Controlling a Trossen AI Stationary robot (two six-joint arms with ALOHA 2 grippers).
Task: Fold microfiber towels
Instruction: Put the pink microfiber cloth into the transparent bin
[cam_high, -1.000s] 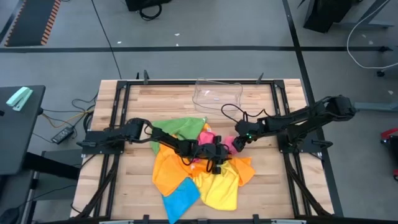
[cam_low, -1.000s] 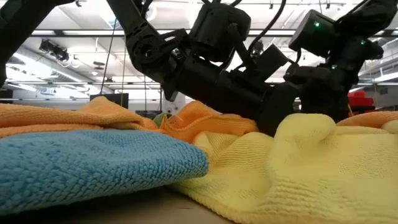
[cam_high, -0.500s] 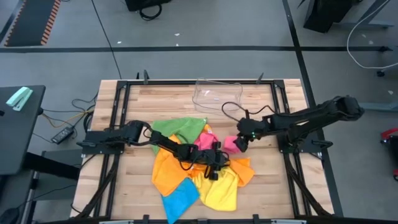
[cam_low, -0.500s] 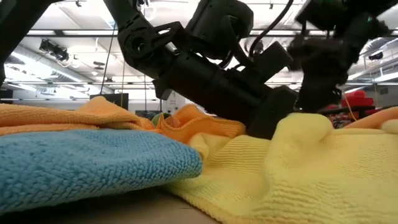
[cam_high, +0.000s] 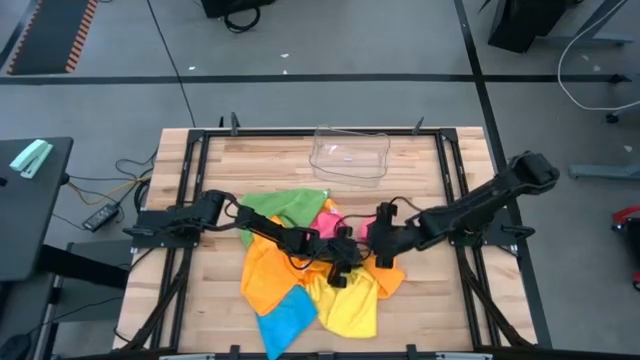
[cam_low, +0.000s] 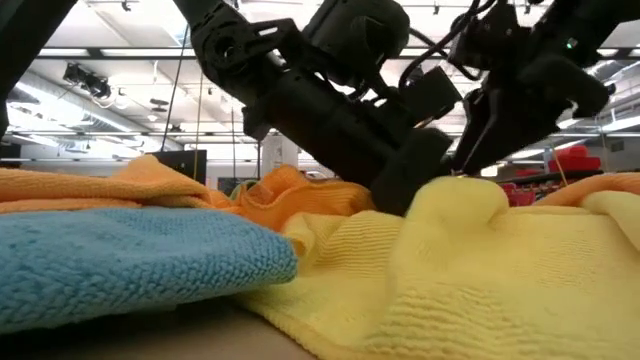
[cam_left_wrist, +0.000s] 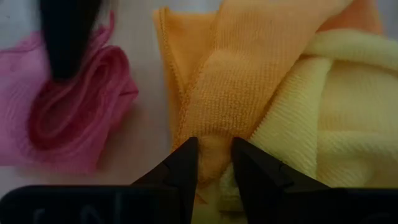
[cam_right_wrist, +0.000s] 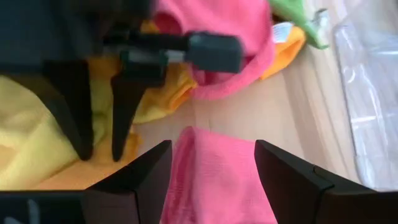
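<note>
Several microfiber towels lie heaped mid-table: green (cam_high: 288, 207), pink (cam_high: 330, 222), orange (cam_high: 262, 275), yellow (cam_high: 352, 308) and blue (cam_high: 287, 322). My left gripper (cam_high: 338, 272) reaches in from the table's left and is part open over the orange towel (cam_left_wrist: 249, 62), beside a raised hump of yellow (cam_low: 450, 205). My right gripper (cam_high: 382, 250) comes from the right, close to the left one, with its wide-set fingers open above a bunched pink towel (cam_right_wrist: 214, 180). In the low view both grippers stand behind the yellow hump. My left gripper holds its two fingertips part open at the orange towel (cam_left_wrist: 214, 152), slanting down from the table's left. The towel lies slack on the pile, partly under the yellow one. My right gripper is open and empty above the pink towel (cam_right_wrist: 211, 168), slanting down from the table's right. The bunch lies on the wood below the gap.
A clear plastic tray (cam_high: 350, 155) stands at the table's far edge, behind the pile. Bare wood (cam_high: 430, 300) shows right of the pile and along the near edge. Black frame rails (cam_high: 190, 190) run along the table's left and right sides.
My right gripper has swung toward the near edge and the left gripper, rising a little and rolling about its own line, with nothing between its fingers. The yellow hump has slid slightly toward the table's left.
</note>
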